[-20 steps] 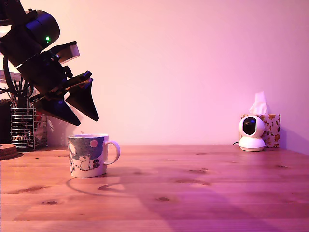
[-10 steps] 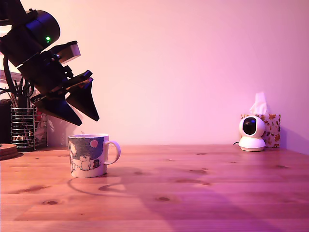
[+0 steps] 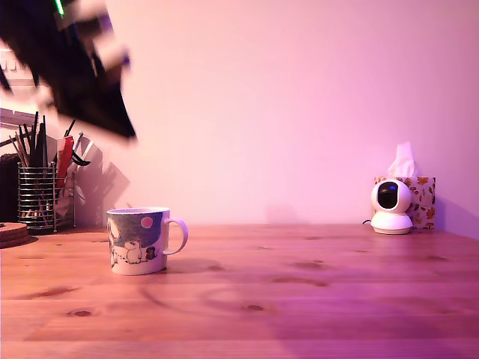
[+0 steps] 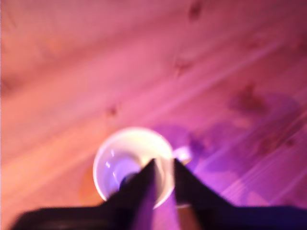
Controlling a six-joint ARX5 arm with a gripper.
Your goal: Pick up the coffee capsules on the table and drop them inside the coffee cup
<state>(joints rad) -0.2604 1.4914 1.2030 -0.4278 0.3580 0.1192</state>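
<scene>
The white mug [image 3: 138, 241], with its blue-grey bear picture and pink dot, stands on the wooden table at the exterior view's left, handle toward that view's right. My gripper [image 3: 123, 126] is a dark motion blur high above it, well clear of the rim. In the wrist view the mug's [image 4: 132, 163] open mouth lies right below my gripper [image 4: 164, 164], whose fingers stand slightly apart with nothing between them. A small dark blob [image 4: 125, 180] sits inside the mug beside one finger; it is too blurred to confirm as the capsule. No capsule shows on the table.
A wire holder of pens [image 3: 36, 196] and a round wooden disc [image 3: 10, 232] stand at the exterior view's far left. A white dome camera [image 3: 391, 206] and a tissue box [image 3: 420, 200] are at the back right. Bare wooden table [image 3: 299, 299] spreads between.
My gripper has shot upward from just above the mug's rim and is now blurred near the top of the exterior view. The mug has not moved.
</scene>
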